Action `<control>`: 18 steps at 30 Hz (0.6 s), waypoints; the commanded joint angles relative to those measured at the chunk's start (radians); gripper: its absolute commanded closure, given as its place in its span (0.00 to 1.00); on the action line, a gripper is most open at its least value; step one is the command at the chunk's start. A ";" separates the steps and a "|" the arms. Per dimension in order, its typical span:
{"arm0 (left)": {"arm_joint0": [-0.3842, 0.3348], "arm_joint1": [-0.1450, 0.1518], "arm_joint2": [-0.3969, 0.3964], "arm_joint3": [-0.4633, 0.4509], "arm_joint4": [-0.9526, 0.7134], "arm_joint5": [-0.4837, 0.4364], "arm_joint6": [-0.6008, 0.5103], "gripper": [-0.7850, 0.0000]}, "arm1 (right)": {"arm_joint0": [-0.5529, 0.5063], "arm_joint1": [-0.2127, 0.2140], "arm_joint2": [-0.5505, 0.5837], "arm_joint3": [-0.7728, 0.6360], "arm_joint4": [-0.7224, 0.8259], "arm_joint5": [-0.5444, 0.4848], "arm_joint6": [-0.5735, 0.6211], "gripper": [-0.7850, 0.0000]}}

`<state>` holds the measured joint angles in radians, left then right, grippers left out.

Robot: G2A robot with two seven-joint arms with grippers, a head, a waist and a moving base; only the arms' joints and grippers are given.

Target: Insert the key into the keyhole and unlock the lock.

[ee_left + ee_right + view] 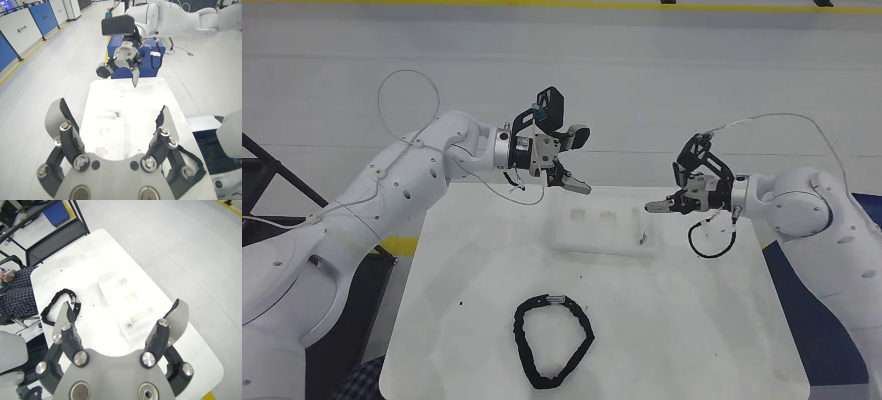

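Left fingers [55,118], right fingers [181,311] spread wide, empty — above the tray's [587,240] ends.
Key [642,238] in its end pocket; chain lock [554,299] well apart — near worktop [692,330] edge.

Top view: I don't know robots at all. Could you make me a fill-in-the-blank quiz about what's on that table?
1. The chain lock lying on the table has a cover coloured ____.
2. The small key rests in a recess of the white ____.
3. The left gripper and the right gripper both have their fingers ____.
4. Of the two grippers, the ____ one is nearer the key.

Missing words: black; tray; open; right.
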<state>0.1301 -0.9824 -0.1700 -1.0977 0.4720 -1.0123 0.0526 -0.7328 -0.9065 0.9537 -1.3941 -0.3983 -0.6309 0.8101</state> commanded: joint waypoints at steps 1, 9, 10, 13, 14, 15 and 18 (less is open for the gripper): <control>0.000 0.000 0.000 0.000 0.000 0.000 0.000 0.00 | -0.003 -0.005 -0.026 0.006 -0.063 0.075 0.021 0.00; 0.000 0.000 0.000 0.000 0.000 0.000 0.000 0.00 | -0.004 -0.048 -0.143 0.026 -0.158 0.362 0.073 0.00; 0.000 0.000 0.000 0.000 0.000 0.000 0.000 0.00 | -0.007 -0.054 -0.156 0.031 -0.161 0.410 0.085 0.00; 0.000 0.000 0.000 0.000 0.000 0.000 0.000 0.00 | -0.009 -0.072 -0.187 0.037 -0.160 0.536 0.115 0.00; 0.000 0.000 0.000 0.000 0.000 0.000 0.000 0.00 | -0.008 -0.078 -0.195 0.041 -0.152 0.569 0.123 0.00; 0.000 0.000 0.000 0.000 0.000 0.000 0.000 0.00 | -0.007 -0.085 -0.203 0.051 -0.149 0.612 0.130 0.00; 0.000 0.000 0.000 0.000 0.000 0.000 0.000 0.00 | -0.001 -0.107 -0.224 0.083 -0.107 0.711 0.132 0.00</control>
<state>0.1301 -0.9824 -0.1700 -1.0977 0.4720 -1.0123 0.0526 -0.7378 -1.0061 0.7352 -1.3237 -0.5213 0.0380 0.9463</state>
